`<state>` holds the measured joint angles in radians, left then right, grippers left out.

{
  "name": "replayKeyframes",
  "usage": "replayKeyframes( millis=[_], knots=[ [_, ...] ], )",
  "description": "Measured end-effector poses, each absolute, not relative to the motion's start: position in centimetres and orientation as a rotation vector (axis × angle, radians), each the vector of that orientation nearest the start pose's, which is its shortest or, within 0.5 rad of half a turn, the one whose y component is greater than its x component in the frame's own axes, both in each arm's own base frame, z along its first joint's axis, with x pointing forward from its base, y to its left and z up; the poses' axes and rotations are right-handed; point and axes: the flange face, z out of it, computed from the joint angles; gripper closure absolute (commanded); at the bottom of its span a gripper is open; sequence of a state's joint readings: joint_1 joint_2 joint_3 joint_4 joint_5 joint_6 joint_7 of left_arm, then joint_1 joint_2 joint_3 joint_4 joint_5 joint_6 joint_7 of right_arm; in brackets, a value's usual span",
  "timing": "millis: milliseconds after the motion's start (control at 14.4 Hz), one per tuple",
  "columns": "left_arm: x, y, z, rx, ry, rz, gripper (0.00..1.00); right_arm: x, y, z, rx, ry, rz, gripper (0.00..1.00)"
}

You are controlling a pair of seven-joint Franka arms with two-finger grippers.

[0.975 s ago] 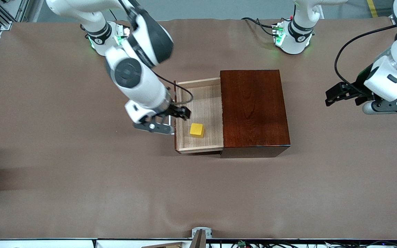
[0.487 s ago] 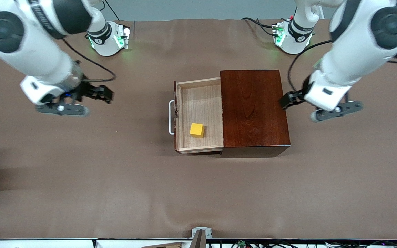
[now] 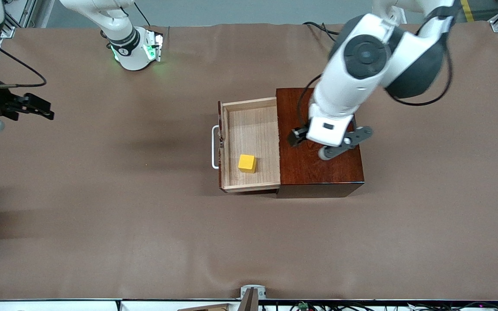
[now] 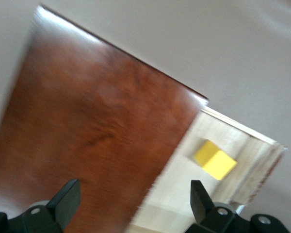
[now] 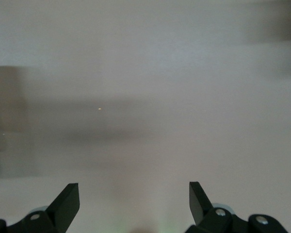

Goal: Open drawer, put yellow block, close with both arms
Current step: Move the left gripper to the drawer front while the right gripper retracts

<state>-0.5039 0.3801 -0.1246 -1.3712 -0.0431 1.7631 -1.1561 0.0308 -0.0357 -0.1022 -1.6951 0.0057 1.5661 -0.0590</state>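
Observation:
The drawer [image 3: 249,125] stands pulled out of the dark reddish-brown box [image 3: 331,172], its white handle [image 3: 214,147] toward the right arm's end of the table. The yellow block [image 3: 247,163] lies in the drawer, in the corner nearest the front camera and the handle. My left gripper [image 3: 296,137] is open and empty in the air over the box top beside the drawer. The left wrist view shows this gripper [image 4: 135,194], the box [image 4: 97,121] and the block [image 4: 215,158]. My right gripper [image 3: 43,110] is open and empty over bare table at the right arm's end; it also shows in the right wrist view [image 5: 133,194].
Brown cloth [image 3: 145,242] covers the whole table. A small metal fitting [image 3: 252,293] sits at the table edge nearest the front camera. The arm bases [image 3: 134,49] stand at the edge farthest from that camera.
The right gripper left the drawer handle and swung out to the right arm's end of the table. The left arm swung in from its end to over the box. Drawer and block have not moved.

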Motion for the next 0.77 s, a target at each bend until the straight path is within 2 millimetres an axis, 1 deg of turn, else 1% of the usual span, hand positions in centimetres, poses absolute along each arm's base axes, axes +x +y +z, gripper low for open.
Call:
replayKeyframes(
  millis=[139,279,487,627,766],
  knots=[
    [53.8,-43.4,48.4,-3.080,-0.979,0.082,0.00,53.4,-4.4,59.0,-3.122,0.032,0.137,0.00],
    [52.5,-47.2,46.6,-3.055,-1.127,0.080,0.00,52.9,-4.1,59.7,-3.121,0.023,0.136,0.00],
    [50.6,-52.6,43.9,-2.991,-1.415,0.079,0.00,52.1,-3.6,61.8,-3.121,0.009,0.143,0.00],
    [49.6,-55.4,42.5,-2.953,-1.595,0.054,0.00,52.0,-3.4,62.6,-3.123,0.003,0.129,0.00],
    [48.7,-57.8,41.1,-2.891,-1.767,-0.015,0.00,52.0,-3.5,62.8,-3.126,0.005,0.119,0.00]
  ],
)
